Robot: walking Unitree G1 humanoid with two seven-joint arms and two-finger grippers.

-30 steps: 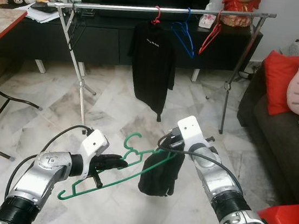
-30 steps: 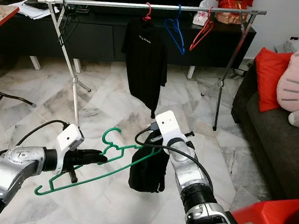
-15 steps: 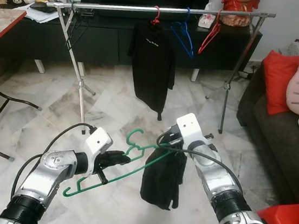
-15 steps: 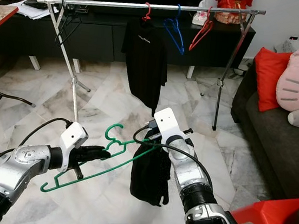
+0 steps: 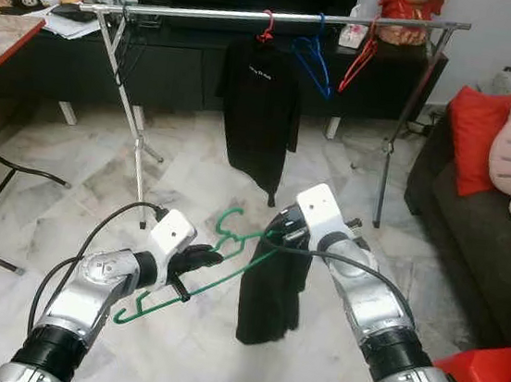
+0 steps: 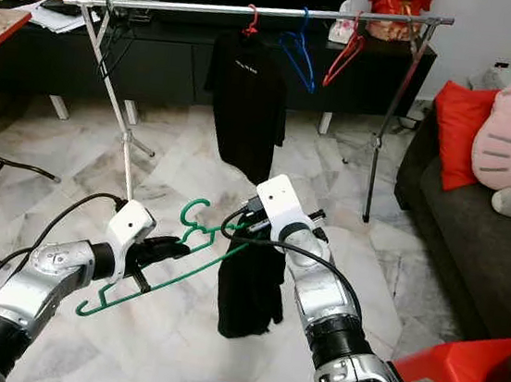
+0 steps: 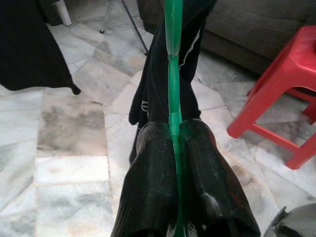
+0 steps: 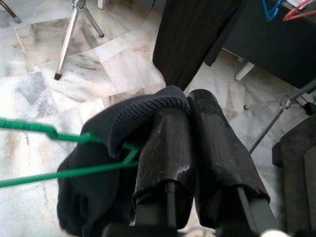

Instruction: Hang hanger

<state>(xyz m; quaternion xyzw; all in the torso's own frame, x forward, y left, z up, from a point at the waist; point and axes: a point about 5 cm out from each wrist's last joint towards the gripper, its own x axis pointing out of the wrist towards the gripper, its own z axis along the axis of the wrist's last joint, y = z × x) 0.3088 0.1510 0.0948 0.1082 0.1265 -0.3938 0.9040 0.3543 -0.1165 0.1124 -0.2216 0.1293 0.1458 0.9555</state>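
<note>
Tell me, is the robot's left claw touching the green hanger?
Touching. The left wrist view shows the left gripper with both black fingers pressed against the green hanger, no gap between them.

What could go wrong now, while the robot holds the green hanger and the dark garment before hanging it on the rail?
1. The dark garment sits on only one end of the green hanger, so it may slide off.
2. The left hand pinches just the thin hanger bar, so the hanger could twist.
3. The right hand grips bunched fabric, which may snag on the hanger.
</note>
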